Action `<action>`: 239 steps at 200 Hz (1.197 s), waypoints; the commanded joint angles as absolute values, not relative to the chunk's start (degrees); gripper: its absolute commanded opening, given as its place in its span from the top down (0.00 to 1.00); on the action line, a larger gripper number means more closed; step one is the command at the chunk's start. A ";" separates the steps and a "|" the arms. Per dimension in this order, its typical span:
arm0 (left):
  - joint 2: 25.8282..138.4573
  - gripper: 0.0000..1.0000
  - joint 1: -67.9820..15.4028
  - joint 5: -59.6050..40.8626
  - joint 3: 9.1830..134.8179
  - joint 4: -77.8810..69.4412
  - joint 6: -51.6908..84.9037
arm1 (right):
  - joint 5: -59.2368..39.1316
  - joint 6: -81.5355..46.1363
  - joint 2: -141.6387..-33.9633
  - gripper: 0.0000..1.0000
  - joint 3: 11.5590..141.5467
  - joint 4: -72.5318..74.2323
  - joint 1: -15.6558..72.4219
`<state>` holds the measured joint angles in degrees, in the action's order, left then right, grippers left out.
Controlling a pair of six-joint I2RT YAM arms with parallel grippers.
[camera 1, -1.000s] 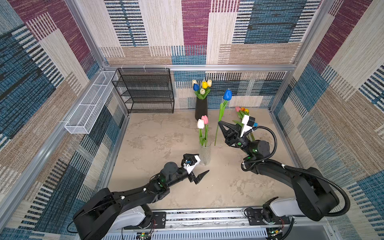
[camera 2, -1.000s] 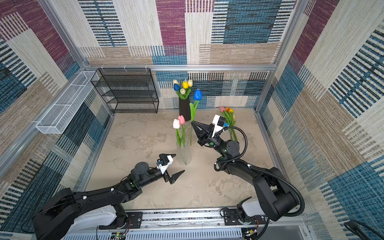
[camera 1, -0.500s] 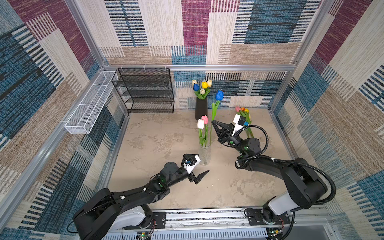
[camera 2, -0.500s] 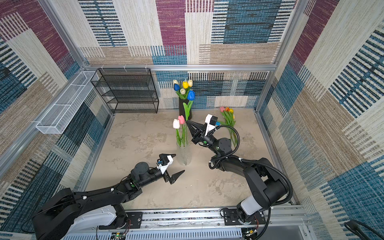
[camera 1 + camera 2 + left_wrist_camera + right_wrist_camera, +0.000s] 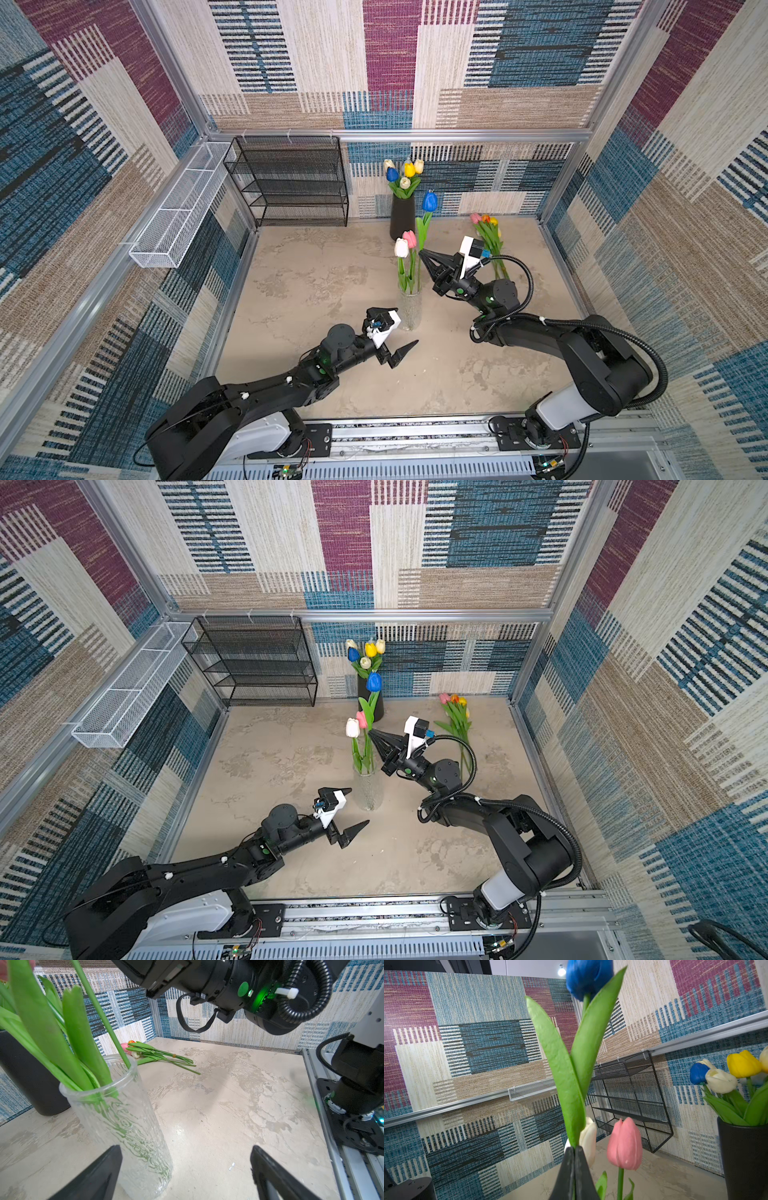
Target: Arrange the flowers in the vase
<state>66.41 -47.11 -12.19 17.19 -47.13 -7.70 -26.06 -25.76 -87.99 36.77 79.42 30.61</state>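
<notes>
Currently held: a blue-headed artificial tulip point(image 5: 429, 201) with a green stem and two long leaves, pinched at the base of the leaves by the right end effector point(image 5: 421, 251).
Right end effector: fingers pressed together on that stem. The blue head stands above the tips.
Stem end: it runs down from the right end effector to the mouth of the clear ribbed glass vase point(image 5: 410, 309). In the left wrist view it meets the vase at the rim.
Glass vase: upright on the mottled beige table point(image 5: 316, 291), below the right end effector's tips.
Already in the vase: a white tulip point(image 5: 401, 247) and a pink tulip point(image 5: 409, 239), with their heads just beside the right end effector's tips.
Left end effector point(image 5: 360, 806): fingers wide apart, gripping nothing, low over the table. The glass vase stands just ahead of it, close to one finger; whether they touch cannot be told.
Loose flowers: a bundle of pink, orange and yellow tulips point(image 5: 488, 237) lies flat on the table. It is on the side of the right end effector away from the left end effector, well apart from the glass vase.
Second vase: a matte black vase point(image 5: 402, 218) holds blue, yellow and cream tulips point(image 5: 405, 176). It stands beyond the right end effector's tips, at the rear wall.
Background: a black wire-mesh shelf rack point(image 5: 291, 183) is far beyond the left end effector. A white mesh basket point(image 5: 178, 208) is on the side wall near it.
</notes>
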 commanded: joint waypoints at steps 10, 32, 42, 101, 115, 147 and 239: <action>66.80 0.01 -47.11 -11.69 17.46 -48.24 -8.48 | -28.38 -20.52 -85.62 1.00 35.52 80.68 31.18; 66.55 0.01 -47.11 -11.77 17.42 -47.95 -8.47 | -29.38 -17.10 -83.79 1.00 34.98 75.52 31.26; 66.28 0.01 -47.11 -11.70 17.39 -47.81 -8.37 | -30.04 -15.61 -83.18 1.00 35.28 72.68 31.33; 66.60 0.01 -47.11 -11.98 17.49 -47.81 -8.35 | -28.99 -11.10 -82.54 1.00 32.84 67.31 31.50; 66.62 0.01 -47.11 -11.95 17.55 -47.81 -8.35 | -28.39 -10.29 -82.53 1.00 32.18 66.80 31.55; 66.77 0.01 -47.11 -11.87 17.54 -47.75 -8.44 | -27.45 -8.50 -81.54 0.94 31.30 64.43 31.55; 66.86 0.01 -47.11 -12.12 17.65 -47.72 -8.35 | -20.31 -2.35 -76.20 0.73 31.29 57.08 31.55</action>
